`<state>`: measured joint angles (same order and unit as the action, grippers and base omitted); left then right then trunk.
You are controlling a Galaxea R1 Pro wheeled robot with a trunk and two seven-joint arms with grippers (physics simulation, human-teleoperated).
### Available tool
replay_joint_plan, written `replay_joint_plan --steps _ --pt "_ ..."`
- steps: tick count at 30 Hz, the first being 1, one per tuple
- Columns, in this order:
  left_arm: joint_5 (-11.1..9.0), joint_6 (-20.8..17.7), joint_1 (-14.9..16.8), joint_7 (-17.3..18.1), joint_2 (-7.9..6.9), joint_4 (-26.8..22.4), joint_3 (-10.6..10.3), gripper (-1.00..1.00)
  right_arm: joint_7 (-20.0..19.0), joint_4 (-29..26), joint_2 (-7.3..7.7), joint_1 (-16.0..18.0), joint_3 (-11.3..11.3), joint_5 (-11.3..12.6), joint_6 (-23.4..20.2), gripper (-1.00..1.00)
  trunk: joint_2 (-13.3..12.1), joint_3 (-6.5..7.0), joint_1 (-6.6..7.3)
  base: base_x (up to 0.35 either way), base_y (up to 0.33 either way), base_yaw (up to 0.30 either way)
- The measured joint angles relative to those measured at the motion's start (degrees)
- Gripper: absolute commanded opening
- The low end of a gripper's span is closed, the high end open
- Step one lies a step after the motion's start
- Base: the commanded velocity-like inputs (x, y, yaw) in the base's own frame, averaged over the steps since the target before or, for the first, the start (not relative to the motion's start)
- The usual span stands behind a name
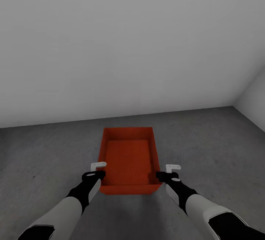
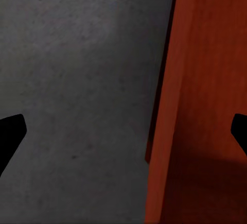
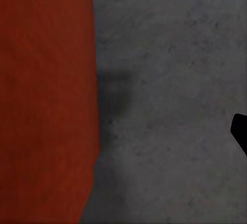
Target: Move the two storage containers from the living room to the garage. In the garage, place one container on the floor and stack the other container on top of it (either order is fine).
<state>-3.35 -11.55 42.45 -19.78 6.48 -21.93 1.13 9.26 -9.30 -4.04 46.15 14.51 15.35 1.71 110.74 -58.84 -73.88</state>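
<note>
A red-orange storage container [image 1: 128, 161] sits open-topped on the dark grey concrete floor [image 1: 48, 151] of the garage, near the white wall. I cannot tell whether a second container is nested inside it. My left gripper [image 1: 96, 171] is open at the bin's near left corner. In the left wrist view the gripper [image 2: 126, 131] has its black fingertips spread wide on either side of the container wall [image 2: 200, 95]. My right gripper [image 1: 168, 172] is open at the near right corner. In the right wrist view one fingertip [image 3: 240, 131] shows beside the container side [image 3: 46, 100].
A plain white-grey wall [image 1: 121, 49] stands just behind the bin, and a second wall [image 1: 255, 93] meets it at the right corner. Bare concrete spreads to the left and right of the bin.
</note>
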Motion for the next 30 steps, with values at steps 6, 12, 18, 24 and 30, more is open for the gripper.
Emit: replay_joint_plan --steps 6,12,18,24,30 --pt "0.08 0.1 0.0 0.0 -0.01 -0.05 0.0 1.0 0.04 0.05 -0.03 0.0 -0.09 -0.03 0.11 1.0 0.0 0.0 0.0 0.0 0.0 0.0" --pt "0.04 0.11 0.0 0.0 0.15 -0.02 0.0 1.0 0.11 0.07 -0.09 0.0 -0.16 -0.08 0.14 1.0 0.0 0.0 0.0 0.0 0.0 0.0" --pt "0.07 0.11 0.0 0.0 0.17 -0.03 0.0 1.0 0.14 0.1 -0.15 0.0 -0.21 -0.09 0.17 1.0 0.0 0.0 0.0 0.0 0.0 0.0" --pt "0.04 0.1 0.0 -0.01 0.15 -0.15 0.0 1.0 0.17 0.82 -0.11 -0.04 -0.14 0.12 0.17 1.0 -2.4 1.06 1.3 0.0 0.0 0.0" --pt "0.06 0.05 0.0 -0.01 0.1 -0.23 0.0 1.0 0.1 0.82 -0.03 -0.04 -0.14 0.11 0.16 1.0 -4.8 2.14 2.62 0.0 0.0 0.0"
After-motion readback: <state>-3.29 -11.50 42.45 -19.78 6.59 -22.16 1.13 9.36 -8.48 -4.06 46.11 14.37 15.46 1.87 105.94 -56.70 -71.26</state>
